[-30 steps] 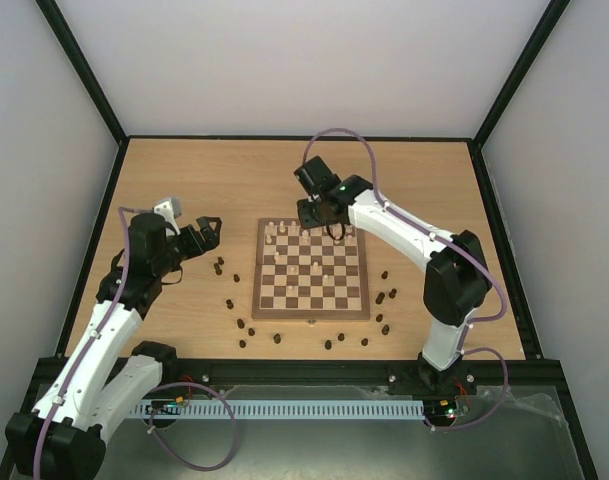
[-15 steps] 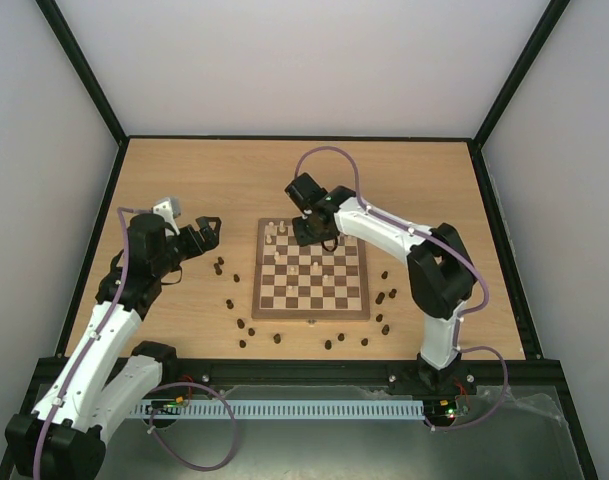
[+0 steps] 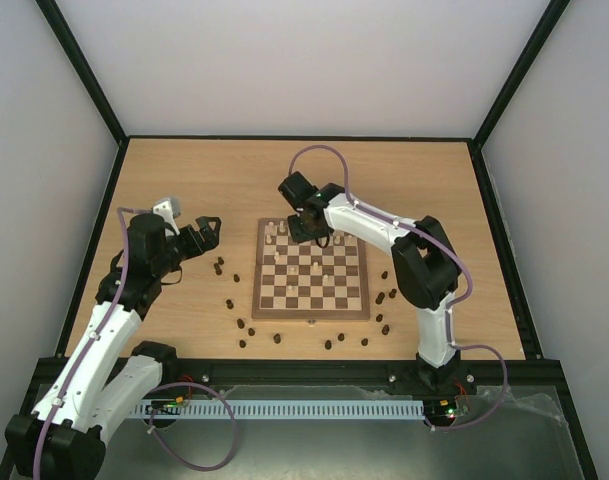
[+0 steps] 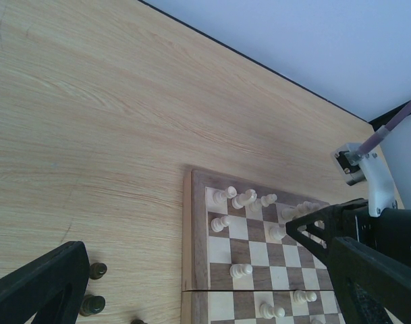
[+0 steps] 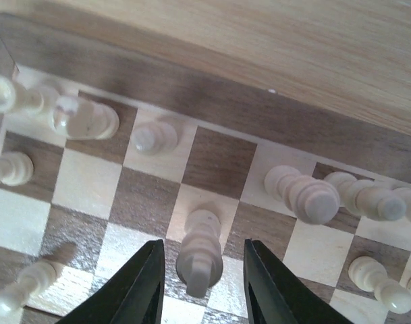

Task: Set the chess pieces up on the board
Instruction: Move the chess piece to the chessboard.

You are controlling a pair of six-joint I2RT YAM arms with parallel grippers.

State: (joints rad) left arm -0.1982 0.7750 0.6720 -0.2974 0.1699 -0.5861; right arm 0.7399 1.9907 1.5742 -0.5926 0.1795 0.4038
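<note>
The right arm has swung to the left along the upper edge of the board, and its claw is now over the upper left squares. The claw is narrow. One cream chess piece stands between its fingers, and a thin gap shows on each side. The left claw gapes wide over the tabletop, left of the board, near some dark pieces.

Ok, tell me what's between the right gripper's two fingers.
One pale chess piece stands on the board between the fingers of the right gripper, with a small gap on either side. The right wrist view shows it.
</note>
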